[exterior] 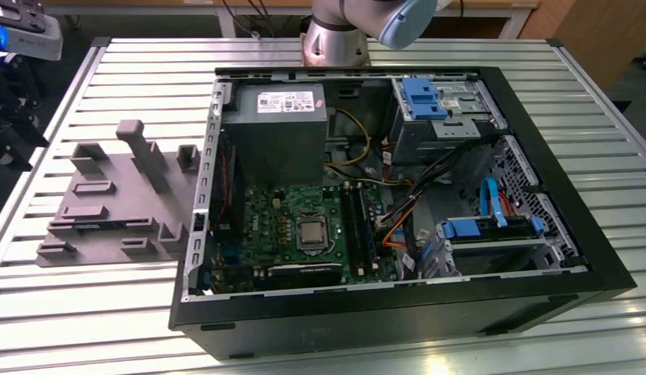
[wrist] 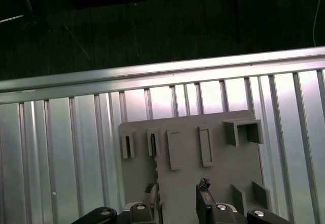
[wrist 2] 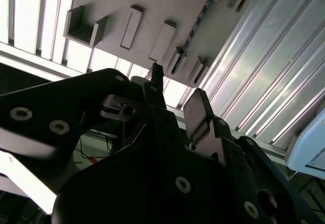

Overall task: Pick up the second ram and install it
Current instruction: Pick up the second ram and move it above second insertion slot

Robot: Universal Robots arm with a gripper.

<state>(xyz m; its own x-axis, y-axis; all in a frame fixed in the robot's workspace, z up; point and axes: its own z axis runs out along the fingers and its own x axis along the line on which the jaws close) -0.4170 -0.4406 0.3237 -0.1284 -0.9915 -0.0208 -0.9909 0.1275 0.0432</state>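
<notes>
Over the table [exterior: 125, 70] of ribbed, shiny aluminium slats sits a matte grey plastic holder [exterior: 104, 211], blocky, with square posts and rectangular pockets. It lies at the exterior view's left of the open black metal computer case [exterior: 406, 312]. Inside the case there's the green motherboard [exterior: 301, 219] with its long black slots [exterior: 356, 226] running side by side.

Now the first wrist view: the gripper [wrist: 177, 187] hangs right above the holder, its two dark fingers [wrist: 204, 191] spread partway apart, and nothing between them but bare grey plastic. Empty pincer, part open.

And there's the second ram [wrist: 153, 155], standing on edge in the holder's narrow groove, so it reads as just a slim dark line. Its long axis runs straight along the holder, from one of the small end pockets toward one fingertip, parallel to the table's slats. Whether that fingertip touches it, I cannot tell.

The second wrist view gives the same stick [wrist 2: 198, 18] as a thin dark strip crossing the grey block on a diagonal, beyond the fingers.
</notes>
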